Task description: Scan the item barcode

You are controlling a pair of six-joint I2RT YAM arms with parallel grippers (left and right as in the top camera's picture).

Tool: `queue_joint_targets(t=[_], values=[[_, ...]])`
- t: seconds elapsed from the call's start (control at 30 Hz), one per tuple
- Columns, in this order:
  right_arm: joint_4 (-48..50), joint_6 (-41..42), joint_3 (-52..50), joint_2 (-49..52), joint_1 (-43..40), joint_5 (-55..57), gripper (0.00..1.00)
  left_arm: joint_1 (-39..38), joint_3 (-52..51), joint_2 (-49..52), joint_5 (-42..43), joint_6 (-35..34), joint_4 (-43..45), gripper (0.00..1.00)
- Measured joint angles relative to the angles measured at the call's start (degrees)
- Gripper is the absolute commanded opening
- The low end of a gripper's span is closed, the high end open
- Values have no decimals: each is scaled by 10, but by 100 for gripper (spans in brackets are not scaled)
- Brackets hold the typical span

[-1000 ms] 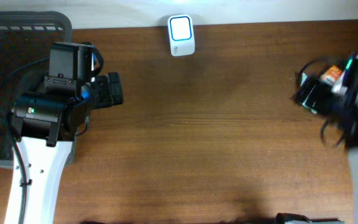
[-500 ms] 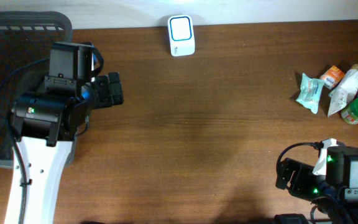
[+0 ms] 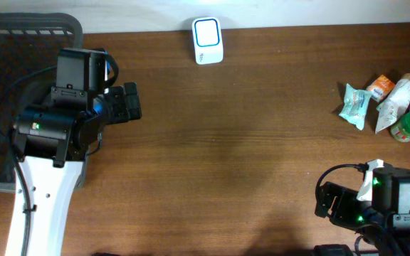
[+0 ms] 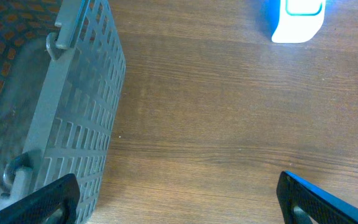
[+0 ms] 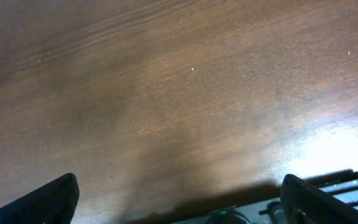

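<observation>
Overhead: my left gripper (image 3: 131, 102) hangs open and empty just beside the grey basket (image 3: 6, 28). The white scanner (image 3: 208, 40) stands well apart from it, at the far edge of the brown wooden table (image 3: 248, 142). My right gripper (image 3: 324, 201), also open and empty, sits near the front edge. The packaged items (image 3: 379, 103) lie heaped beyond it, apart.

Left wrist: jaws wide at the lower corners, basket wall left, scanner top right.

Right wrist: jaws wide over bare wood, glare at right.
</observation>
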Motion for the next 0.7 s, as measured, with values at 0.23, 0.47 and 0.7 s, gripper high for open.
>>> queue_joint_targets(t=[0.23, 0.47, 0.7], values=[[182, -47, -101, -65, 1, -33, 99, 0, 0, 0, 0, 0, 0, 99], [365, -113, -288, -220, 1, -99, 99, 0, 0, 0, 0, 0, 0, 99], [487, -124, -423, -335, 35, -110, 99, 0, 0, 0, 0, 0, 0, 99]])
